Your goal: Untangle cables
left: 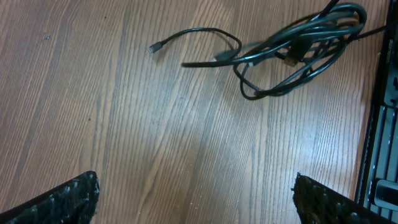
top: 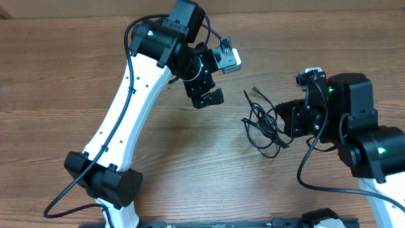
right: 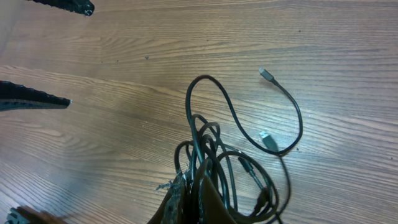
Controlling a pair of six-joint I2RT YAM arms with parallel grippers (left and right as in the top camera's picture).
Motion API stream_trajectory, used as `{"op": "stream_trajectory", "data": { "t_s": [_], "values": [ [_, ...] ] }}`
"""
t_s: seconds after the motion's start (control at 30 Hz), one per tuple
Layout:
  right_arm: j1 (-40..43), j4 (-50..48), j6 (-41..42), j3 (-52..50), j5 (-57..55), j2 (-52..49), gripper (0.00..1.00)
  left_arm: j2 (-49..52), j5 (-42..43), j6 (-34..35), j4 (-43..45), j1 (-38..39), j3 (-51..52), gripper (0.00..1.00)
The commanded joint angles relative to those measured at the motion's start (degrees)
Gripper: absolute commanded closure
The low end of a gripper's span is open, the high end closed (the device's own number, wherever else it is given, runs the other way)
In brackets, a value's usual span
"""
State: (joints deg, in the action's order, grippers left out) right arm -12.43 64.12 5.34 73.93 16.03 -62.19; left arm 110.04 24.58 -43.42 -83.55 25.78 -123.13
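Overhead: one tangled bundle of black cables [top: 262, 123] held above counter [top: 63, 82], right of centre, long axis top-to-bottom of view; strand count indeterminate. Right pincer [right: 191, 198] pinching bundle. Left pincer [left: 196, 202] spread, well apart.

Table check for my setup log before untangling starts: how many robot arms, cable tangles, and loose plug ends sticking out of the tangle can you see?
Robot arms: 2
Cable tangle: 1
Loose plug ends: 2
Total: 5
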Motion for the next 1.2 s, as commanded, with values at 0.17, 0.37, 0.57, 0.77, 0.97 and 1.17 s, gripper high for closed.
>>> {"op": "stream_trajectory", "data": {
  "t_s": [0.17,0.37,0.57,0.77,0.97,1.17],
  "values": [
    [0.13,-0.61,0.2,1.68,-0.59,0.9,0.96,-1.29,0.07,0.79,0.02,-0.35,-0.33,0.0],
    [0.13,-1.33,0.2,1.68,-0.55,0.9,0.96,-1.29,1.38,2.25,-0.44,-0.09,-0.33,0.0],
    [0.15,-2.45,0.2,1.68,2.12,1.49,0.96,-1.09,6.84,-4.42,-3.54,0.48,-0.33,0.0],
    [0.15,-3.93,0.24,1.68,8.55,1.73,0.96,-0.63,7.28,-15.76,-7.61,2.01,-0.33,0.0],
    [0.15,-3.87,0.15,1.68,10.14,1.73,0.96,-0.63,11.98,-17.73,-7.52,2.12,-0.33,0.0],
    [0.2,-3.8,-1.38,1.68,16.02,1.73,0.96,-0.63,16.55,-20.2,-6.21,2.43,-0.35,0.0]
  ]
}}
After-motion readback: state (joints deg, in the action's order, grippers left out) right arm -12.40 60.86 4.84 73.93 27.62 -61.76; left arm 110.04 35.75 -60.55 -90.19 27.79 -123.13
